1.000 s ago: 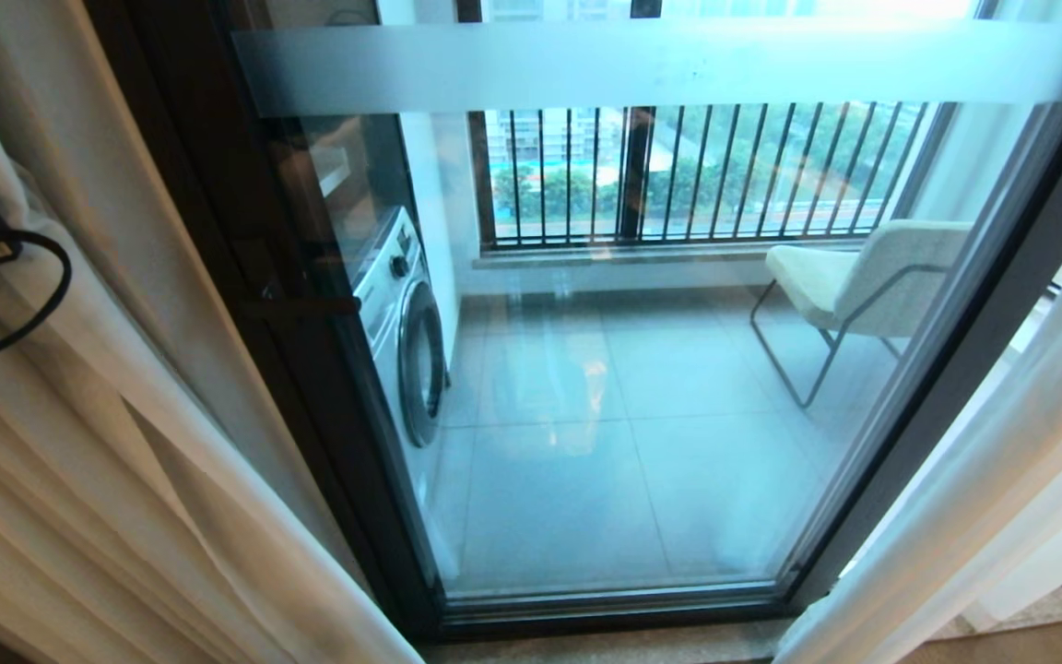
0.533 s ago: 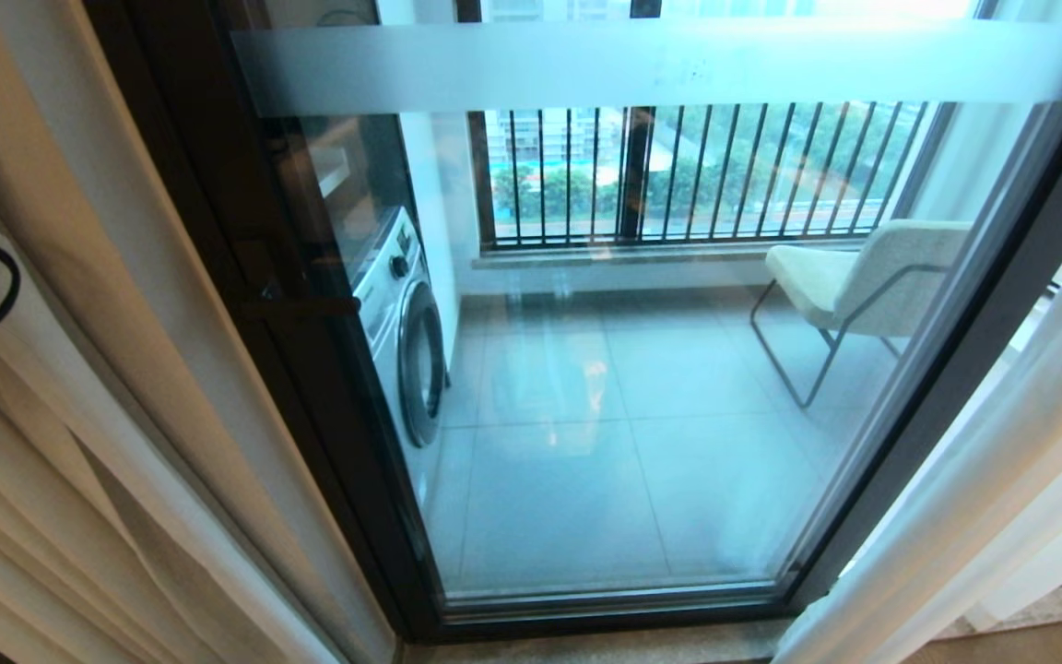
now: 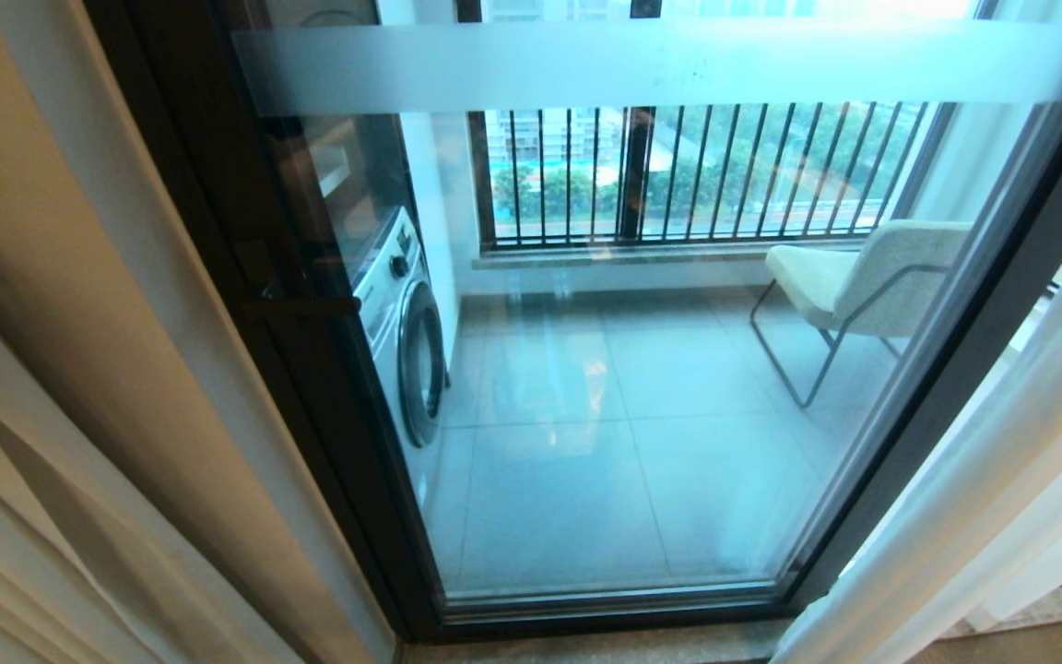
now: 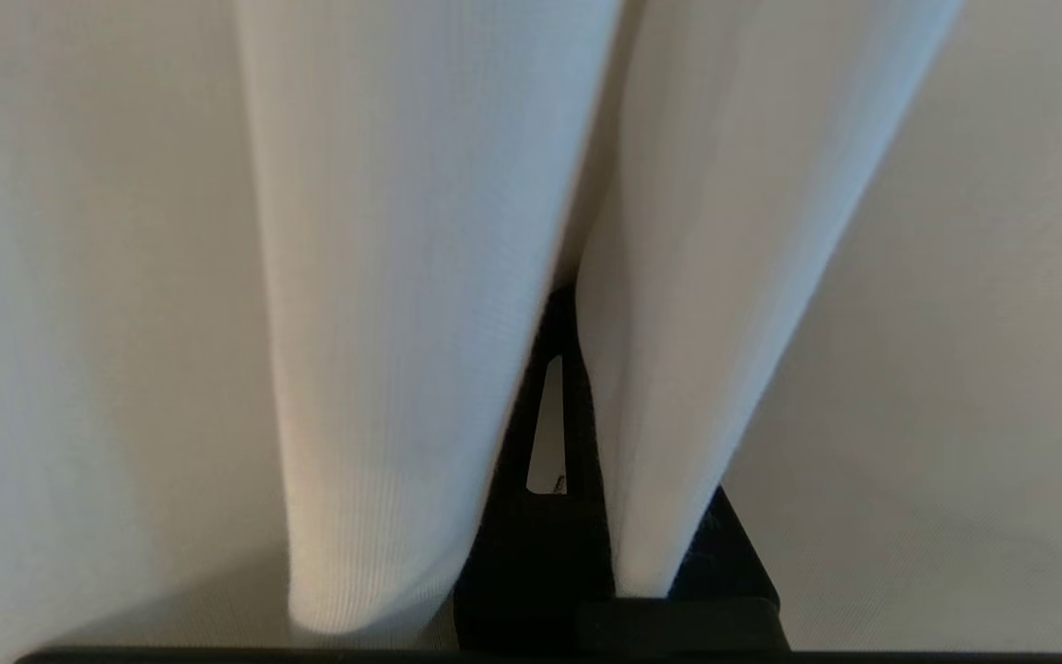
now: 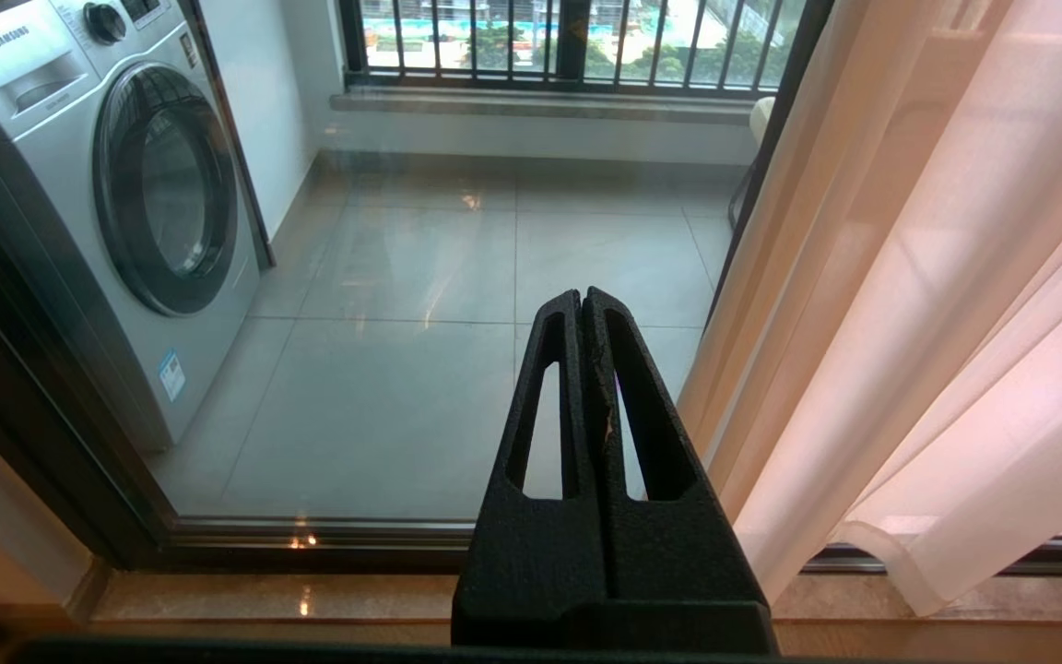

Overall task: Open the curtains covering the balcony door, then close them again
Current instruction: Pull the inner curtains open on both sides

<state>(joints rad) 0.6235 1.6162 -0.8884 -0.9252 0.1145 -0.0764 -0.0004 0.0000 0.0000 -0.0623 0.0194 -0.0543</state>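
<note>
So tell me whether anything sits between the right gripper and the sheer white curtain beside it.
Nothing visible does. The right gripper, shut, points at the glass balcony door, and the sheer white curtain hangs beside it with open air between them.

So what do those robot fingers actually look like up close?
The right gripper has two matte black fingers with a rough, grainy surface. Each is a tapering wedge with a long slot cut through it, rising from a broad black base. The left gripper looks the same, mostly hidden among fabric folds. No cables or markings show.
</note>
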